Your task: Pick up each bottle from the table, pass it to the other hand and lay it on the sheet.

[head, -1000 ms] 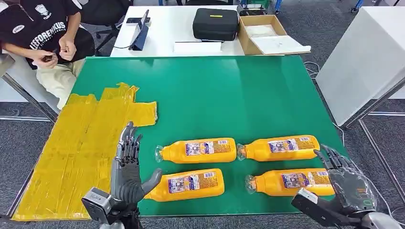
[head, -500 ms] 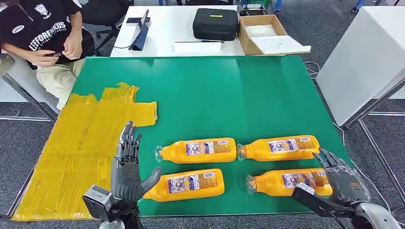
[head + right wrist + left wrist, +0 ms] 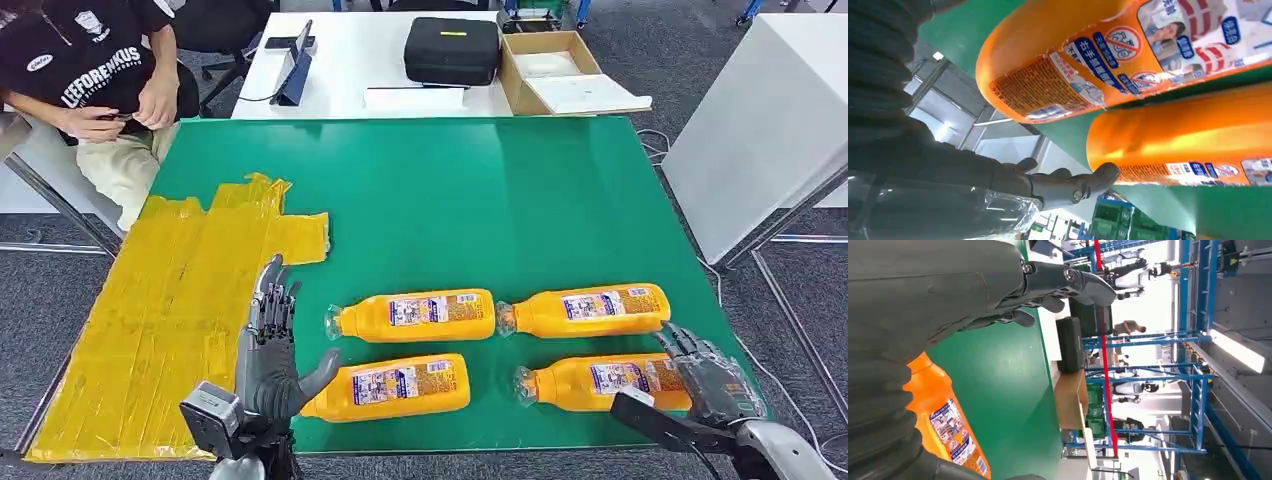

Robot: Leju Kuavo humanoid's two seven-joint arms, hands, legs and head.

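Several orange bottles lie on their sides on the green table point(image 3: 450, 200), in two rows. My right hand point(image 3: 710, 382) is at the base end of the near right bottle point(image 3: 590, 383), its fingers apart over that end and holding nothing. In the right wrist view this bottle point(image 3: 1073, 50) is very close, and the fingers point(image 3: 1073, 185) reach towards the far right bottle point(image 3: 1188, 135). My left hand point(image 3: 268, 350) stands open, fingers pointing away, thumb beside the near left bottle point(image 3: 400, 385). That bottle point(image 3: 943, 415) lies to the right of the left hand point(image 3: 923, 300). The yellow sheet point(image 3: 170, 310) covers the table's left side.
The far left bottle point(image 3: 420, 315) and far right bottle point(image 3: 590, 310) lie behind the near row. A person point(image 3: 100, 70) sits at the far left corner. Behind the table stand a black case point(image 3: 450, 48) and a cardboard box point(image 3: 560, 70). A white cabinet point(image 3: 770, 120) is at the right.
My right hand has moved down and inward onto the base end of the near right bottle. The left hand has stayed almost still.
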